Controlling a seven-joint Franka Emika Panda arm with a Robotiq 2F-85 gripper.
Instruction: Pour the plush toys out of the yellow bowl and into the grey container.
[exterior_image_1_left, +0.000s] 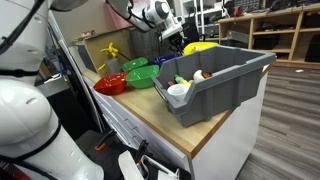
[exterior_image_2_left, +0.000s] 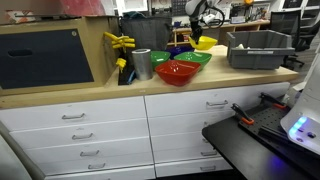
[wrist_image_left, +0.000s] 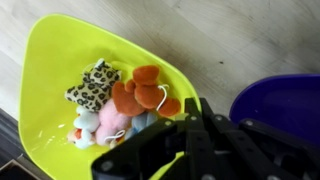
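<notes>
The yellow bowl (wrist_image_left: 50, 70) fills the wrist view and stays level. It holds the plush toys (wrist_image_left: 125, 100): a leopard-print one, an orange one, a pink and a white one. My gripper (wrist_image_left: 190, 135) is shut on the bowl's near rim. In both exterior views the yellow bowl (exterior_image_1_left: 202, 47) (exterior_image_2_left: 206, 44) hangs just beside the grey container (exterior_image_1_left: 225, 80) (exterior_image_2_left: 258, 50), with my gripper (exterior_image_1_left: 172, 38) (exterior_image_2_left: 196, 28) at it. The bowl hangs above the wooden counter.
A blue bowl (wrist_image_left: 285, 100) lies close beside the yellow one. A red bowl (exterior_image_1_left: 110, 85) (exterior_image_2_left: 178, 72), green bowls (exterior_image_1_left: 142, 75) (exterior_image_2_left: 190, 58) and a metal cup (exterior_image_2_left: 141, 63) stand further along the counter. A white cup (exterior_image_1_left: 178, 90) lies inside the grey container.
</notes>
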